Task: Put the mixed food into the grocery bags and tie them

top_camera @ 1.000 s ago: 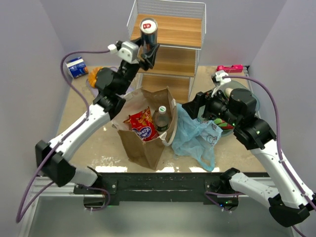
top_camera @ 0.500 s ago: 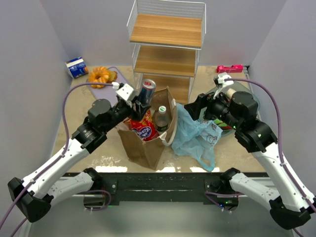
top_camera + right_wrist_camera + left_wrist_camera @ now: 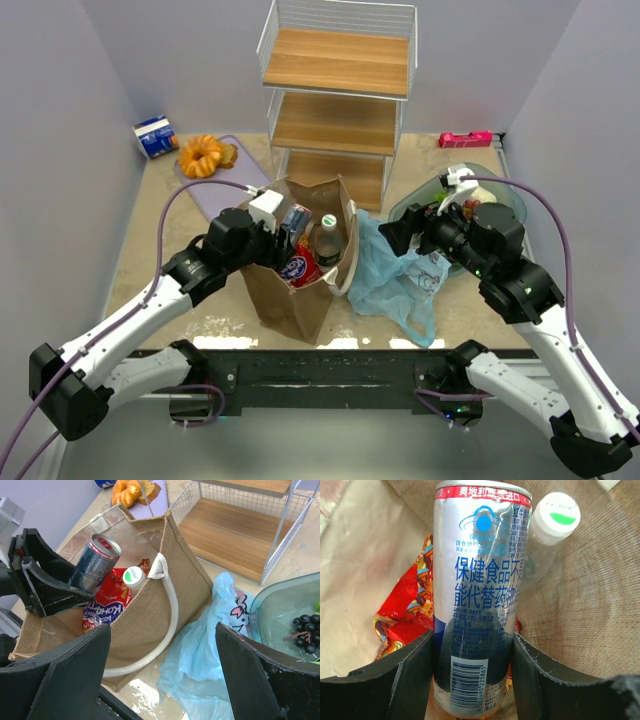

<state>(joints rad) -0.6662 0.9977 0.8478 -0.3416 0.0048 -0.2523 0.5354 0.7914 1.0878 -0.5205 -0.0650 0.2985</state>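
Clamping can point(image 3: 477, 595), left gripper point(image 3: 472, 645) is holding it tilted in bag point(image 3: 145, 625) mouth, beside bottle point(image 3: 554, 517) and packet point(image 3: 402, 610); right gripper point(image 3: 162, 635) is hovering right of bag, jaws apart.

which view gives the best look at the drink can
The left wrist view: the drink can fills the frame, gripped by the left gripper, with its print and barcode legible. The right wrist view shows its top and side, tilted in the mouth of the brown bag. The top view shows only a small part of it.
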